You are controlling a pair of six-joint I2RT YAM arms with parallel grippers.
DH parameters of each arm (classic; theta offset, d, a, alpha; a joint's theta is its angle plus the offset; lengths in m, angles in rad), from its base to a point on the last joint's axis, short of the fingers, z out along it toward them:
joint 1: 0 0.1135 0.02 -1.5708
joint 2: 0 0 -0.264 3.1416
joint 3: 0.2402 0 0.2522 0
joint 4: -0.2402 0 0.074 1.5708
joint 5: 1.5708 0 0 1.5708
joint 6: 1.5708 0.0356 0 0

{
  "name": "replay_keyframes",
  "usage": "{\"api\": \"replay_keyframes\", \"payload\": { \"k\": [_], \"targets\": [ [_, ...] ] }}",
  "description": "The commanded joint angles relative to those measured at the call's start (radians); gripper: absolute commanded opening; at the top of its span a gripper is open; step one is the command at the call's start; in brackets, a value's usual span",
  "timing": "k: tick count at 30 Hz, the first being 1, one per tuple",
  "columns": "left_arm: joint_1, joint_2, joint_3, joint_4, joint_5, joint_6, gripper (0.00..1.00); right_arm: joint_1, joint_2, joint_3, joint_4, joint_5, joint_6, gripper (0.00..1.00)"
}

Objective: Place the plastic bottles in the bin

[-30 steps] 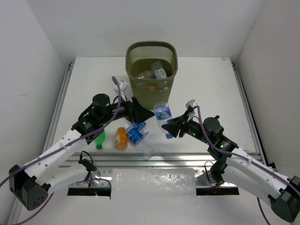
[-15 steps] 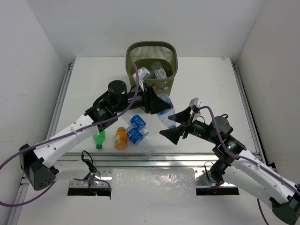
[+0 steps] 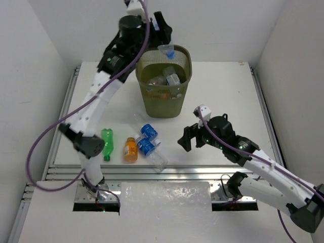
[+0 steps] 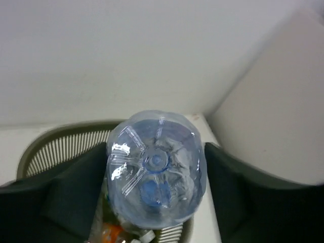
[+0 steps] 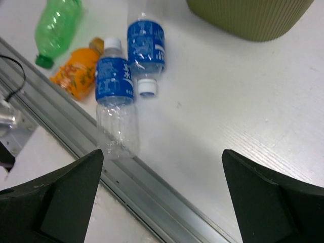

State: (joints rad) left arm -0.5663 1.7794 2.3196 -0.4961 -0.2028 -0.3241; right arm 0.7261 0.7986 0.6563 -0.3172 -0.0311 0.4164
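Left gripper [image 3: 164, 39], upper centre of the top view, pinches a clear thin-walled plastic bottle with a blue cap [image 4: 156, 169] by its base end, cap down over the olive-green mesh-walled plastic bin [image 3: 163, 101]. Right gripper [image 5: 161, 154] is spread wide and empty to the right of blue-labelled clear bottles [image 5: 114, 76], a green bottle [image 5: 58, 25] and an orange bottle [image 5: 78, 73] lying lower left on the tabletop. Bottles look empty, light, slick, crushable and prone to rolling, so probably best squeezed gently across mid-body.
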Motion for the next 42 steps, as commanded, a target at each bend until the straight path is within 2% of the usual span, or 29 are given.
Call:
{"api": "replay_keyframes", "payload": {
  "k": [1, 2, 5, 9, 11, 12, 13, 15, 16, 18, 22, 24, 25, 26, 27, 28, 29, 31, 33, 34, 35, 37, 39, 42],
  "targets": [
    [0.054, 0.176, 0.107, -0.206, -0.006, 0.031, 0.79, 0.003, 0.080, 0.059, -0.014, -0.049, -0.037, 0.99],
    [0.060, 0.183, 0.101, -0.188, -0.001, 0.031, 0.99, 0.003, 0.097, 0.059, 0.000, -0.058, -0.039, 0.99],
    [0.074, 0.158, 0.055, -0.144, 0.010, 0.028, 1.00, 0.027, 0.196, 0.074, 0.065, -0.099, -0.037, 0.98],
    [0.068, -0.004, -0.021, -0.131, -0.021, 0.017, 1.00, 0.105, 0.368, 0.118, 0.099, -0.086, -0.060, 0.95],
    [0.054, -0.101, -0.127, -0.148, -0.078, -0.004, 1.00, 0.142, 0.433, 0.137, 0.133, -0.085, -0.053, 0.95],
    [0.034, -0.218, -0.181, -0.145, -0.142, -0.015, 1.00, 0.150, 0.498, 0.141, 0.145, -0.095, -0.050, 0.94],
    [0.031, -0.282, -0.315, -0.138, -0.156, -0.038, 1.00, 0.173, 0.529, 0.146, 0.162, -0.105, -0.048, 0.94],
    [0.025, -0.482, -0.458, -0.087, -0.178, -0.059, 1.00, 0.193, 0.624, 0.166, 0.191, -0.113, -0.050, 0.94],
    [0.025, -0.539, -0.579, -0.066, -0.185, -0.070, 1.00, 0.212, 0.657, 0.180, 0.191, -0.115, -0.050, 0.94],
    [0.023, -0.676, -0.664, -0.070, -0.204, -0.081, 1.00, 0.229, 0.717, 0.219, 0.179, -0.125, -0.047, 0.94],
    [0.025, -0.833, -0.868, -0.091, -0.166, -0.078, 1.00, 0.291, 0.847, 0.262, 0.179, -0.122, -0.038, 0.94],
    [0.025, -0.899, -0.963, -0.101, -0.152, -0.069, 1.00, 0.308, 0.873, 0.258, 0.202, -0.113, -0.021, 0.89],
    [0.025, -0.937, -0.994, -0.110, -0.149, -0.066, 1.00, 0.311, 0.873, 0.246, 0.223, -0.101, -0.007, 0.85],
    [0.025, -0.957, -1.028, -0.111, -0.153, -0.061, 1.00, 0.314, 0.869, 0.240, 0.230, -0.101, -0.001, 0.75],
    [0.025, -0.980, -1.096, -0.110, -0.158, -0.053, 1.00, 0.320, 0.861, 0.235, 0.231, -0.086, 0.007, 0.63],
    [0.025, -1.001, -1.129, -0.107, -0.158, -0.049, 1.00, 0.325, 0.822, 0.217, 0.240, -0.079, 0.012, 0.46],
    [0.025, -1.041, -1.158, -0.105, -0.153, -0.046, 1.00, 0.331, 0.792, 0.207, 0.239, -0.070, 0.016, 0.42],
    [0.025, -1.080, -1.229, -0.104, -0.112, -0.041, 1.00, 0.349, 0.722, 0.195, 0.199, -0.021, 0.024, 0.38],
    [0.025, -1.133, -1.279, -0.099, -0.037, -0.049, 1.00, 0.364, 0.535, 0.187, 0.150, 0.016, 0.042, 0.36],
    [0.025, -1.134, -1.296, -0.090, -0.005, -0.049, 1.00, 0.365, 0.534, 0.183, 0.139, 0.023, 0.042, 0.36],
    [0.025, -1.155, -1.312, -0.079, 0.037, -0.053, 1.00, 0.366, 0.434, 0.177, 0.130, 0.029, 0.056, 0.35],
    [0.025, -1.179, -1.353, -0.017, 0.162, -0.070, 1.00, 0.366, 0.342, 0.155, 0.132, 0.054, 0.056, 0.35],
    [0.025, -1.183, -1.388, 0.075, 0.359, -0.085, 1.00, 0.366, 0.226, 0.132, 0.165, 0.039, 0.039, 0.33],
    [0.025, -1.157, -1.433, 0.204, 0.638, -0.121, 1.00, 0.365, 0.110, 0.072, 0.303, -0.068, 0.019, 0.31]
  ]
}}
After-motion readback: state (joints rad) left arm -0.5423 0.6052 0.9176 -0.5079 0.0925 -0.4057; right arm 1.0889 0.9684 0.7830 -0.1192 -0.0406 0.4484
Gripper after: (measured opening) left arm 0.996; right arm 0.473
